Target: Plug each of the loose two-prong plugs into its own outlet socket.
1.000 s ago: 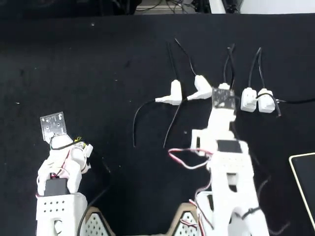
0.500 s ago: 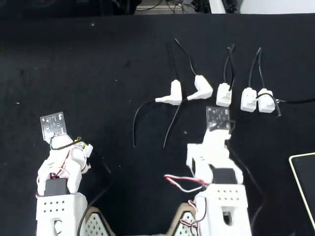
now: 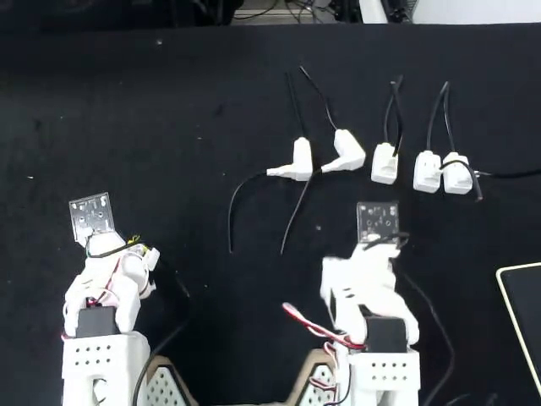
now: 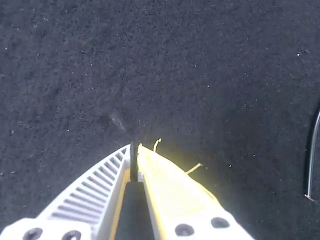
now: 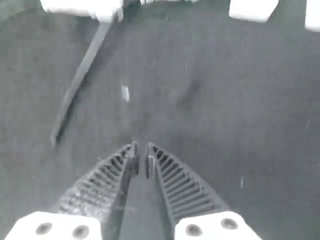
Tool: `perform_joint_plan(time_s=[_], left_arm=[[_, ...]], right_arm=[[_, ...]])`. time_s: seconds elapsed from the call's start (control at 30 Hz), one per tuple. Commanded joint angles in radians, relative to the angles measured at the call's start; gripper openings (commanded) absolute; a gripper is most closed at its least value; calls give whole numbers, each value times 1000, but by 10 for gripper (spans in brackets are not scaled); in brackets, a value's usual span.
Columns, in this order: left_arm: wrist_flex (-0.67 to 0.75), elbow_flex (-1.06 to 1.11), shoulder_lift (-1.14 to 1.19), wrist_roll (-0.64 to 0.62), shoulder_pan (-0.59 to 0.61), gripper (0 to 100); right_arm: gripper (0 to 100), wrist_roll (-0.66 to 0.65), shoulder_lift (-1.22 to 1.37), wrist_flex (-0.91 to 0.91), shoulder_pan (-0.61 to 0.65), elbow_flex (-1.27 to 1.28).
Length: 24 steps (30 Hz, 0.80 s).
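We see the left gripper (image 4: 134, 146) pinched shut over the black table (image 3: 169, 101). The right gripper (image 5: 141, 146) is narrowed to a slit and holds nothing. The white plugs (image 3: 296, 161) lie in a row beyond it, untouched.

My table (image 3: 127, 101) is covered in black cloth. Ahead of my right gripper (image 5: 141, 147) lies a row of five white plugs (image 3: 385, 162), the two farthest to its right touching. Thin black cords (image 3: 292, 216) trail from them. A dark panel (image 3: 522, 313) with a pale rim lies well to the gripper's right.
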<state>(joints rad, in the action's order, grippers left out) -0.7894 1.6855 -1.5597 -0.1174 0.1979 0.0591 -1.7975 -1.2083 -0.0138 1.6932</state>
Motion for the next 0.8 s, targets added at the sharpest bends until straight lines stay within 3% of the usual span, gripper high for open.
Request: perform_joint_plan(time_s=[0.0, 0.23, 0.47, 0.57, 0.67, 0.77], left_arm=[[-5, 22, -9, -5, -13, 30], [-5, 22, -20, -5, -15, 30], [-5, 15, -278, -5, -2, 30], [-15, 15, -252, -5, -13, 30], [-133, 15, -242, -5, -13, 30], [-367, 15, -236, -5, -7, 30]], right_arm=[[12, 2, -97, -97, 8, -8], [12, 0, -91, -95, 8, -8], [12, 0, -91, -95, 6, -8], [12, 0, -91, -95, 6, -8], [12, 0, -97, -97, 5, -8], [12, 0, -97, -97, -20, -8]])
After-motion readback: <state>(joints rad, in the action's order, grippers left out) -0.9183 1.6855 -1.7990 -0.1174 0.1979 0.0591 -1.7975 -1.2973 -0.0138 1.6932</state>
